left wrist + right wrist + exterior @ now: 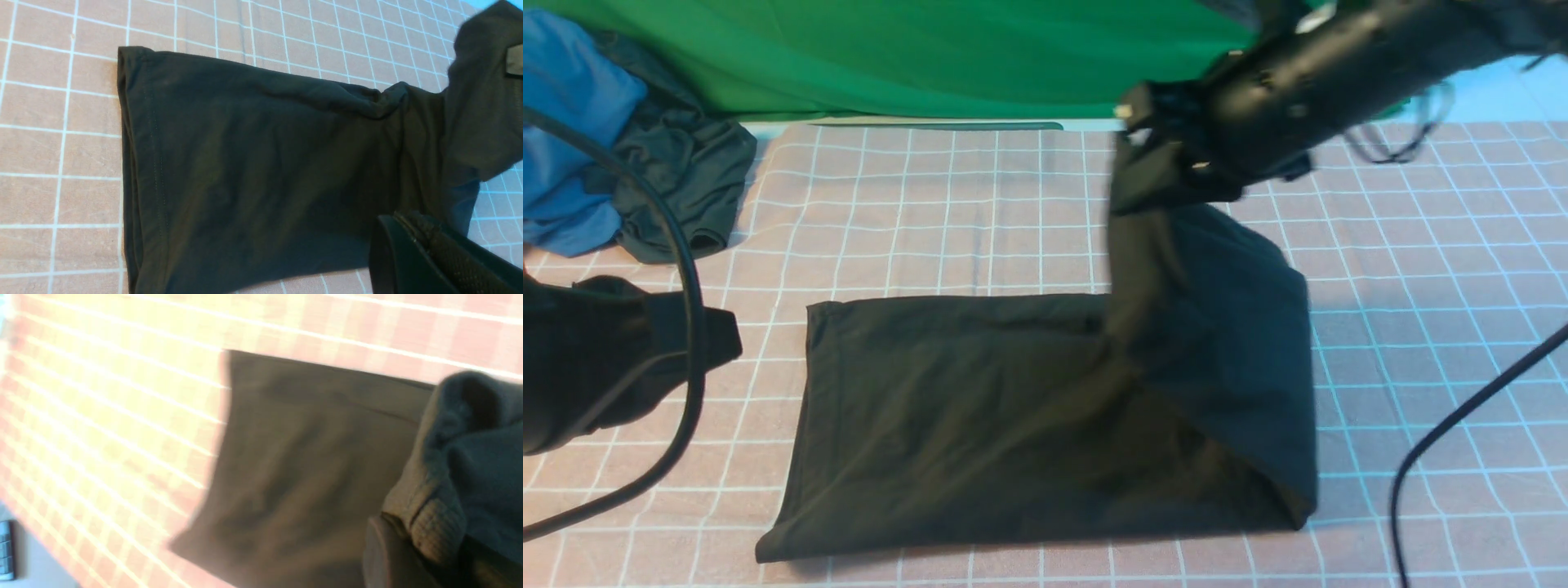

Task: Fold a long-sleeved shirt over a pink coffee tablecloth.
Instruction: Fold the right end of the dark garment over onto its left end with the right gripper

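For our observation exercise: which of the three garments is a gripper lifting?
The large black soft-knit shirt mid-table: the right gripper holds one end raised. The blue garment and small dark garment lie heaped, untouched.

Black right arm with small pale fittings, black left arm, glossy black cables, mesh-textured left pincer.

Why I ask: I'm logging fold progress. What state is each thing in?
long-sleeved shirt, partly folded, right end lifted
pink coffee tablecloth, spread flat
right claw, shut on the shirt
left claw, shut, empty
blue garment, crumpled
dark garment, crumpled
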Controlling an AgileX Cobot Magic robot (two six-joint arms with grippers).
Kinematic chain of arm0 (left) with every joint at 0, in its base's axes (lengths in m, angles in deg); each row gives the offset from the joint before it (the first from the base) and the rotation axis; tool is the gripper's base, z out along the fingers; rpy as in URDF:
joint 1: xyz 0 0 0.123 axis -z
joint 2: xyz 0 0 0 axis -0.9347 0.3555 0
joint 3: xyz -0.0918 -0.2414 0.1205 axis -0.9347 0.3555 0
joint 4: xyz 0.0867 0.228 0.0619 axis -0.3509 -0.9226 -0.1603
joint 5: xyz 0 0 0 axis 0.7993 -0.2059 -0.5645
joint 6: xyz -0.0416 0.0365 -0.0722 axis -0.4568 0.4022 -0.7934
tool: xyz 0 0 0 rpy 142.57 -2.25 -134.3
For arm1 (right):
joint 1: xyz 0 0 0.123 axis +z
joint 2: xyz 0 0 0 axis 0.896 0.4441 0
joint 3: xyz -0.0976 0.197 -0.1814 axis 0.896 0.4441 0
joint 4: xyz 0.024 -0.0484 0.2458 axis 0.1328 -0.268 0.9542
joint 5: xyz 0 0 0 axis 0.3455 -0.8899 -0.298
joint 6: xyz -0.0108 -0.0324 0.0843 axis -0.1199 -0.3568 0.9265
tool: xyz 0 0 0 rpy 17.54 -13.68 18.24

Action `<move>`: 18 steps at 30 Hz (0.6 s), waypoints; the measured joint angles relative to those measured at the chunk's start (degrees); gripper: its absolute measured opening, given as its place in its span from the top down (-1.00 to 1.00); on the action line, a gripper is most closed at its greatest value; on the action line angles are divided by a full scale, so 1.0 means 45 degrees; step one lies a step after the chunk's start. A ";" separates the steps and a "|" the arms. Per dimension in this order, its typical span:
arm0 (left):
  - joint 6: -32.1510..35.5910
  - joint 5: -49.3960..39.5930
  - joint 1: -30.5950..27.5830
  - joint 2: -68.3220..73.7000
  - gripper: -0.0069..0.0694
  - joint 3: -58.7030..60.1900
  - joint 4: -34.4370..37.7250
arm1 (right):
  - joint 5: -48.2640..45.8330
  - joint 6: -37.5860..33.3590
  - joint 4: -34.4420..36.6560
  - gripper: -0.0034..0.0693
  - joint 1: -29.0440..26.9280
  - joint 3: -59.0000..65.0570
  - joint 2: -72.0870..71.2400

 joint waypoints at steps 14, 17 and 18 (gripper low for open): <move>0.0000 0.0000 0.0000 0.0000 0.78 0.0000 0.0186 | 0.2098 0.0041 0.1567 0.60 0.3198 -0.1616 0.2672; 0.0000 0.0000 0.0000 0.0000 0.78 0.0000 0.0198 | 0.2618 0.0045 0.1924 0.60 0.3598 -0.1720 0.3188; 0.0000 0.0000 0.0000 0.0000 0.78 0.0000 0.0198 | 0.2780 0.0045 0.2054 0.60 0.3699 -0.1720 0.3322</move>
